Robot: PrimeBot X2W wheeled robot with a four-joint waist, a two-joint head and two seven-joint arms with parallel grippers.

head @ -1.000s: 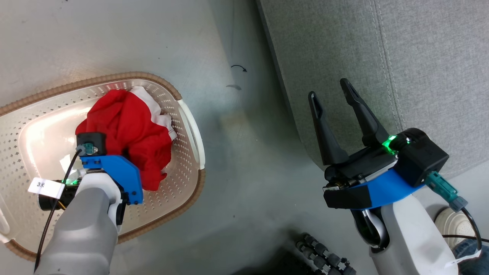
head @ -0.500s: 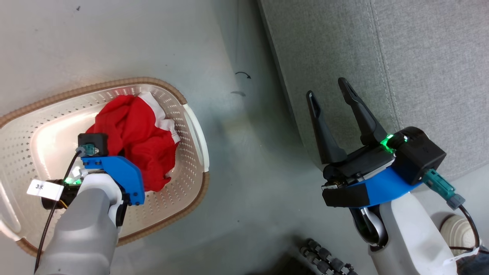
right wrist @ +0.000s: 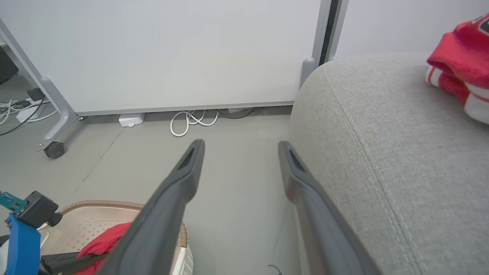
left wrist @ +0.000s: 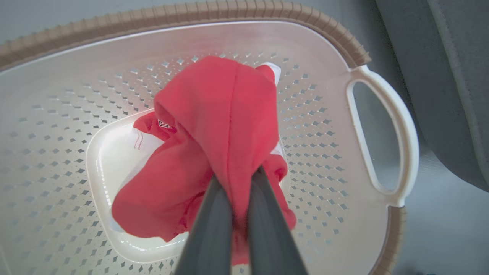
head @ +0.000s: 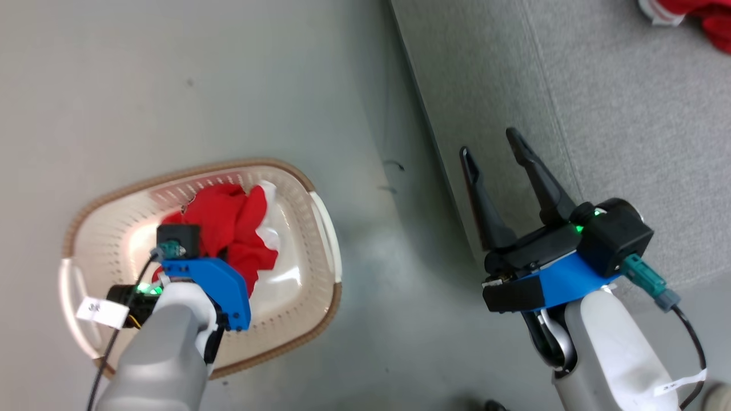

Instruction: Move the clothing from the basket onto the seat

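Pinching is done by the left hand [left wrist: 237, 179]: its two dark fingers are pressed together on a raised fold of the soft red garment [left wrist: 214, 126] w/ white trim, as seen in the left wrist view. The rest of the cloth is draped down into the cream-white perforated plastic basket [left wrist: 57, 152] w/ brown rim band. The basket is set on the grey floor [head: 200, 85], left of the light grey fabric-upholstered seat [head: 628, 114].

Handling, as judged: the garment is light, limp and not fragile. No shape will be kept when it is lifted, so a loose tail is likely to hang and may be caught on the rim. A thick bunched fold near the heap's middle, w/ several layers, is the hold to be preferred, approx. as taken now. If a hem or trim edge were taken instead, more cloth would be left trailing.

The right hand [head: 488, 142] is held w/ fingers well apart and nothing between them, over the seat's near-left edge. A second red garment [head: 697, 14] w/ white stripes is laid on the seat, far right.

Vs. a second ago:
- The left fingers have been brought from apart to together.
- The heap has been drawn up narrower, and more of the basket's white bottom is bared.
- The head camera has been shifted, so the basket's new place in the pic and the second garment's appearance are not moves of the things.
- The right hand's spread is unchanged.
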